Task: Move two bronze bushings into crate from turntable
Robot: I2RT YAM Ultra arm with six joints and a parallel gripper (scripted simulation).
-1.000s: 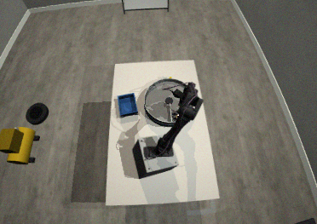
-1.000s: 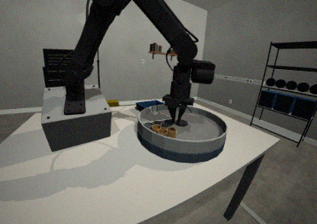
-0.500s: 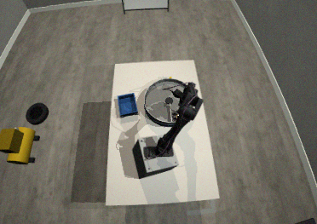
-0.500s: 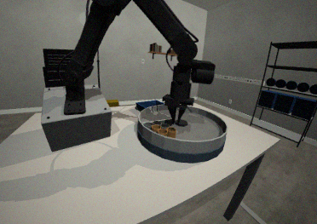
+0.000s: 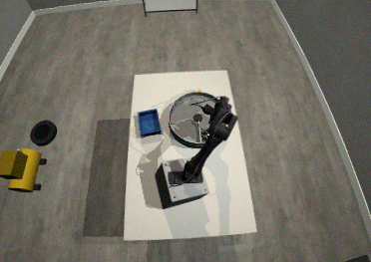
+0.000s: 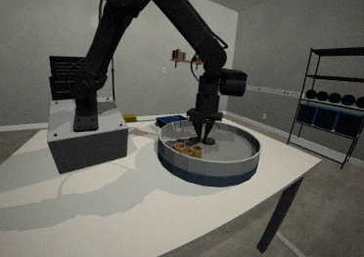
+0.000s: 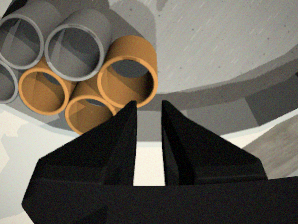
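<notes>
Three bronze bushings stand together on the turntable point(image 5: 173, 126) point(image 6: 220, 169) point(image 7: 225, 40), near its rim: the nearest to my fingers point(image 6: 197, 151) point(image 7: 131, 47), a middle one point(image 6: 187, 151) point(image 7: 90, 117) and a left one point(image 6: 179, 145) point(image 7: 42, 92). Grey bushings point(image 7: 75, 50) stand against them at the upper left of the wrist view; one is cut off by the edge. My gripper point(image 6: 203, 140) point(image 7: 149, 110) is over the turntable, open by a narrow gap, with nothing between the fingertips. The bronze bushings lie to the left of the fingertips in the wrist view. The blue crate point(image 5: 149, 124) point(image 6: 167, 122) shows no bushing.
The crate stands on the white table point(image 5: 145, 90) point(image 6: 122, 198), left of the turntable in the top view. A dark hub point(image 5: 197, 118) point(image 6: 209, 141) stands at the turntable's centre. The arm's base box point(image 5: 186, 197) point(image 6: 88, 149) sits near the turntable, whose raised wall surrounds the bushings.
</notes>
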